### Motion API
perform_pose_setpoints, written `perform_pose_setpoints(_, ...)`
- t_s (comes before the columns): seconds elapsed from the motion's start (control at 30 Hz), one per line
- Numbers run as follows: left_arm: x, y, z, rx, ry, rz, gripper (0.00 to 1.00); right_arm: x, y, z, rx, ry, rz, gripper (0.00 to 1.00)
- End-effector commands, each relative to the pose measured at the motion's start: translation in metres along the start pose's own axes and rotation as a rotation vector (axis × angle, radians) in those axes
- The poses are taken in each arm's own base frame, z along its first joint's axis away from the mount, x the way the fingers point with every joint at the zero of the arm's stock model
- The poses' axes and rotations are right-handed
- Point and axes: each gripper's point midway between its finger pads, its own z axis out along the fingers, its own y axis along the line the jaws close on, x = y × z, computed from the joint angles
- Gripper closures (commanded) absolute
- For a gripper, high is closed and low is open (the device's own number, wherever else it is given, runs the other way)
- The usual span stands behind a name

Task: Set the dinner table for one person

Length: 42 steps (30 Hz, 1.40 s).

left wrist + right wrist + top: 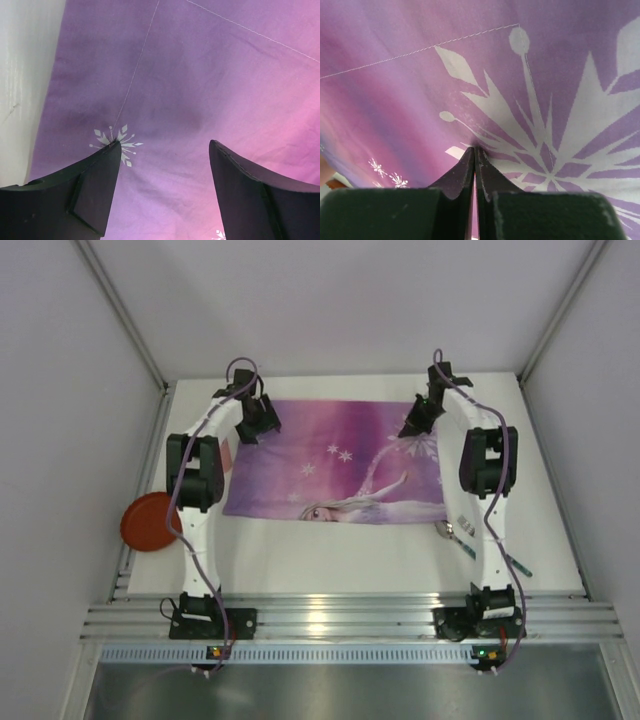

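Note:
The purple snowflake-printed placemat (335, 465) lies flat on the white dinner table (330, 550). My left gripper (258, 420) hovers over the mat's far left corner; in the left wrist view it (165, 145) is open and empty, just above the cloth (200, 75), with bare table (20, 75) at the left. My right gripper (415, 423) is at the mat's far right corner; in the right wrist view it (474, 148) is shut, its tips right at the flat cloth (395, 100) on a large white snowflake.
An orange plate (150, 522) sits at the table's left edge beside the left arm. A spoon (447, 531) and a teal-handled utensil (515, 563) lie near the right arm. White walls close in on three sides.

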Motion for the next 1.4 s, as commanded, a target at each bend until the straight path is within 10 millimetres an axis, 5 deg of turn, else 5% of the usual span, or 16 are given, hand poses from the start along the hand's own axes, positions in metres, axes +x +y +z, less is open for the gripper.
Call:
perform_pose_setpoints(0.0, 0.026, 0.035, 0.026, -0.085, 0.08, 0.011, 0.22, 0.014, -0.004, 0.003, 0.044, 0.015, -0.019, 1.0)
perform_pose_setpoints(0.3, 0.008, 0.013, 0.026, -0.01, 0.058, -0.008, 0.18, -0.019, 0.0, 0.009, -0.027, -0.033, -0.008, 0.99)
perform_pose_setpoints(0.6, 0.021, 0.015, 0.024, -0.029, 0.103, -0.035, 0.18, -0.012, 0.0, 0.027, -0.075, 0.026, 0.025, 0.99)
perform_pose_setpoints(0.67, 0.022, 0.013, 0.017, -0.026, 0.102, -0.046, 0.18, -0.021, 0.01, 0.026, -0.115, 0.007, 0.012, 0.89)
perform_pose_setpoints(0.8, 0.033, 0.015, 0.007, -0.04, 0.113, -0.044, 0.18, -0.038, 0.009, 0.02, -0.131, -0.018, 0.052, 0.9)
perform_pose_setpoints(0.87, 0.034, 0.013, -0.002, -0.038, 0.105, -0.041, 0.18, -0.024, -0.011, 0.025, -0.09, 0.019, 0.074, 0.92)
perform_pose_setpoints(0.9, 0.042, 0.017, -0.002, -0.049, 0.12, -0.042, 0.18, -0.023, -0.007, 0.012, -0.087, 0.0, 0.052, 0.92)
perform_pose_setpoints(0.93, 0.041, 0.017, -0.008, -0.053, 0.107, -0.038, 0.18, -0.005, -0.028, 0.02, -0.029, 0.037, 0.039, 0.93)
perform_pose_setpoints(0.97, 0.055, 0.023, -0.006, -0.073, 0.131, -0.034, 0.18, -0.002, -0.025, 0.006, -0.023, 0.023, 0.015, 0.95)
perform_pose_setpoints(1.03, 0.06, 0.025, -0.013, -0.072, 0.115, -0.034, 0.18, 0.022, -0.048, 0.01, 0.03, 0.06, -0.01, 0.96)
perform_pose_setpoints(1.07, 0.077, 0.035, -0.011, -0.094, 0.146, -0.037, 0.18, 0.021, -0.044, -0.002, 0.026, 0.034, -0.03, 0.96)
perform_pose_setpoints(1.23, 0.085, 0.039, -0.02, -0.087, 0.135, -0.054, 0.18, 0.03, -0.054, -0.018, 0.066, 0.018, -0.069, 0.97)
perform_pose_setpoints(1.3, 0.079, 0.035, -0.025, -0.081, 0.122, -0.049, 0.18, 0.021, -0.043, -0.034, 0.056, -0.03, -0.106, 0.92)
perform_pose_setpoints(1.37, 0.071, 0.027, -0.033, -0.064, 0.106, -0.044, 0.17, 0.011, -0.028, -0.054, 0.022, -0.078, -0.143, 0.62)
